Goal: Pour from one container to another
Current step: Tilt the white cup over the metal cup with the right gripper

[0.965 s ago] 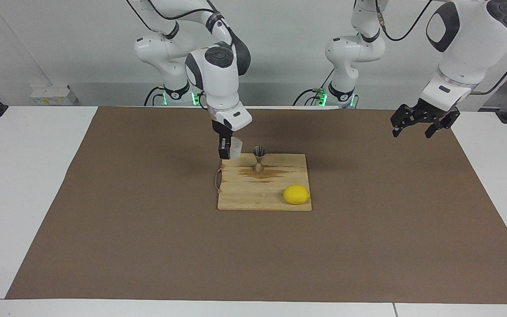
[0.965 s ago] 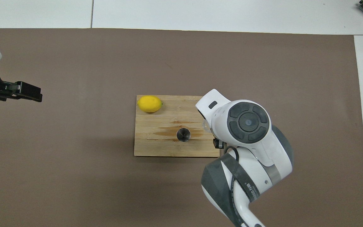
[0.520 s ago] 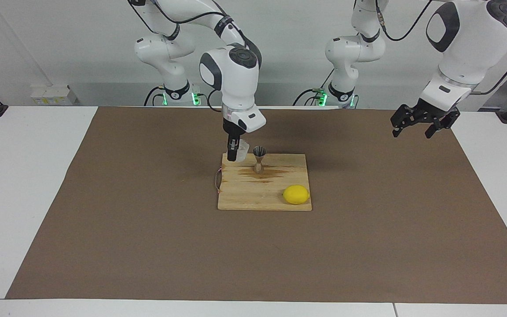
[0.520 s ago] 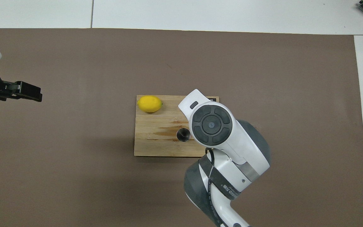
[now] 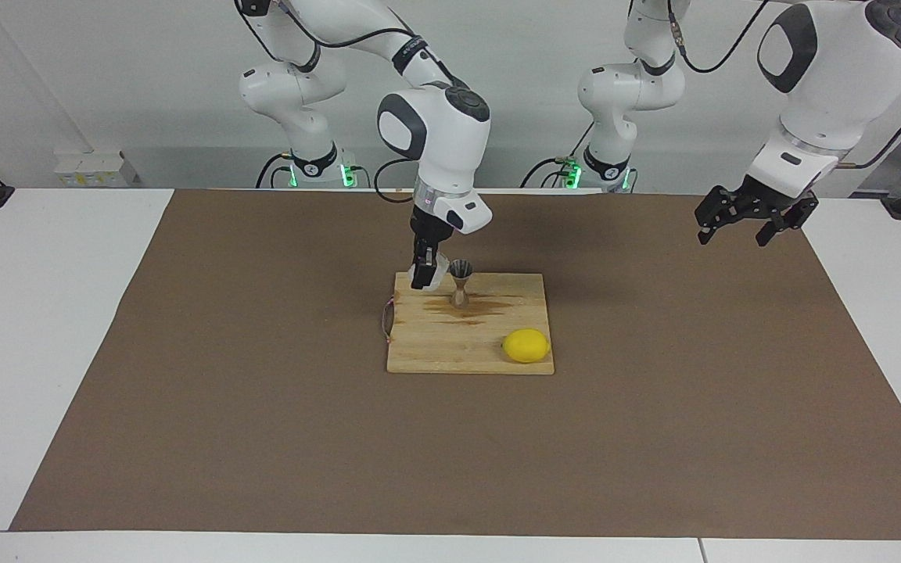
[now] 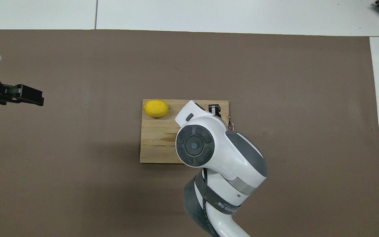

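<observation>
two arms show. the right gripper (image 5: pixel 425 275), clenched on the glass cup (image 5: pixel 436 271), hangs at frame centre over the cutting board (image 5: pixel 470 344), cup tilted just beside the metal jigger (image 5: pixel 461 283) standing there. a lemon (image 5: pixel 526 346) sits lower on the board. the left gripper (image 5: pixel 755 215) waits released, upper right.

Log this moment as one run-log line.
right gripper: shut on squat clear textured glass cup, beside silvery hourglass metal jigger | left gripper: open, waiting
</observation>
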`<move>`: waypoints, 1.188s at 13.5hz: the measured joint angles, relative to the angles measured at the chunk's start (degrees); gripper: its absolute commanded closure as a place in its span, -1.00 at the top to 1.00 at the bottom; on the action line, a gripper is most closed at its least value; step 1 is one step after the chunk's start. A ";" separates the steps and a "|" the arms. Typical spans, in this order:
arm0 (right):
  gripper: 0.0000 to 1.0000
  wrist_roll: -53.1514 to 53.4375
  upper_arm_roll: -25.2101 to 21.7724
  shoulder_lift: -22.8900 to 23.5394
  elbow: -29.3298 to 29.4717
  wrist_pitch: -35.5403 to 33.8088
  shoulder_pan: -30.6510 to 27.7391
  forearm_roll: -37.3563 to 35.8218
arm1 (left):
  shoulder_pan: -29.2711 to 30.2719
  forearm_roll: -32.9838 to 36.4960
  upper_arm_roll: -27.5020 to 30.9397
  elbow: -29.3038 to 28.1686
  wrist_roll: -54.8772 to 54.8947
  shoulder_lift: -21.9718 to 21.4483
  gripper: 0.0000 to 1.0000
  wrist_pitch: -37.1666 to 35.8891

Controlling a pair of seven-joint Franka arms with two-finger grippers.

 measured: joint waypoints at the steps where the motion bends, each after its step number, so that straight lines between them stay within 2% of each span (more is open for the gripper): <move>1: -1.00 0.22 0.00 0.28 0.00 -0.33 0.52 -1.54 | 0.00 0.00 0.01 0.00 0.00 0.00 1.00 0.01; 7: -1.00 0.55 0.00 2.29 0.00 -1.09 4.01 -9.91 | 0.00 0.00 0.01 -0.04 0.00 0.00 1.00 0.19; 16: -1.00 0.55 0.03 2.73 -1.47 -1.10 7.59 -23.12 | 0.00 0.00 0.02 -0.09 -0.01 0.00 1.00 0.37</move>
